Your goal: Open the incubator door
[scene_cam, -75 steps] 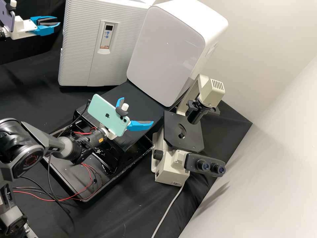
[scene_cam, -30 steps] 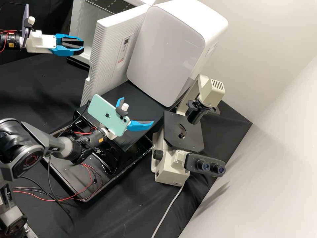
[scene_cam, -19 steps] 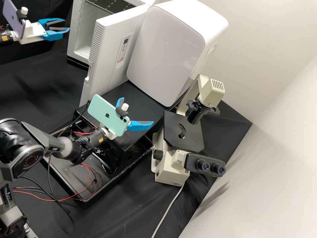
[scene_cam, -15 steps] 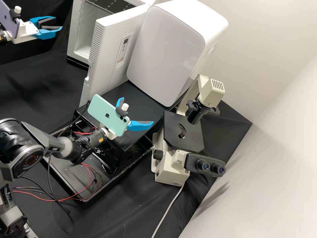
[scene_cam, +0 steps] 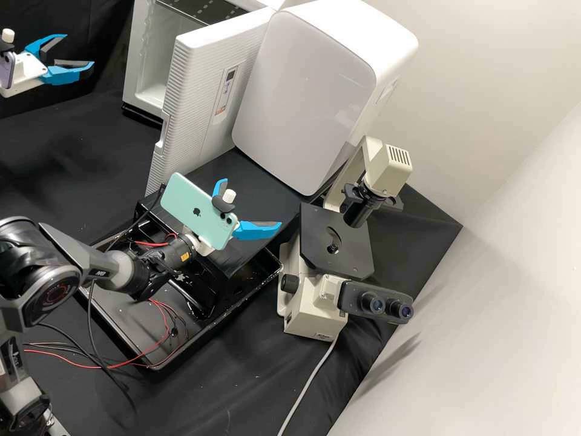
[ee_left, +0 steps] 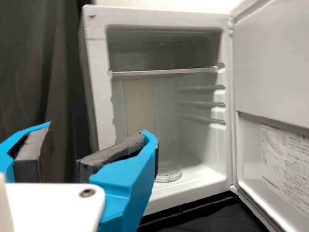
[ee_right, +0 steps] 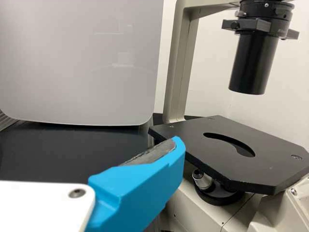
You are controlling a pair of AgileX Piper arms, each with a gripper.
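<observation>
The white incubator door [scene_cam: 200, 97], its outer face finely ridged and set with a small display panel [scene_cam: 226, 91], stands open at the upper left of centre in the high view, swung out from the white box-shaped incubator [scene_cam: 138, 69]. Just beside it, at the upper centre, is a large white cabinet [scene_cam: 302, 91] with a smooth, rounded front. At the upper left of the frame the left claw [scene_cam: 79, 49] hangs open, its two bright blue fingers [scene_cam: 63, 75] apart from each other and from the door; a purple phone [scene_cam: 6, 69] is mounted behind them. The left wrist view looks into the incubator, where a thin pale shelf [ee_left: 164, 73] spans the chamber above a clear, round, shallow dish [ee_left: 168, 173] on its floor. A white printed sheet [ee_left: 285, 164] is on the door's inner side. Near the centre of the high view, the right claw [scene_cam: 252, 202] is also spread wide, behind a mint-green phone [scene_cam: 200, 209] and close to a cream-and-black microscope [scene_cam: 311, 306]. A black rectangular tray [scene_cam: 115, 327] with red and black wires lies at the lower left on the black-covered bench [scene_cam: 242, 387].
</observation>
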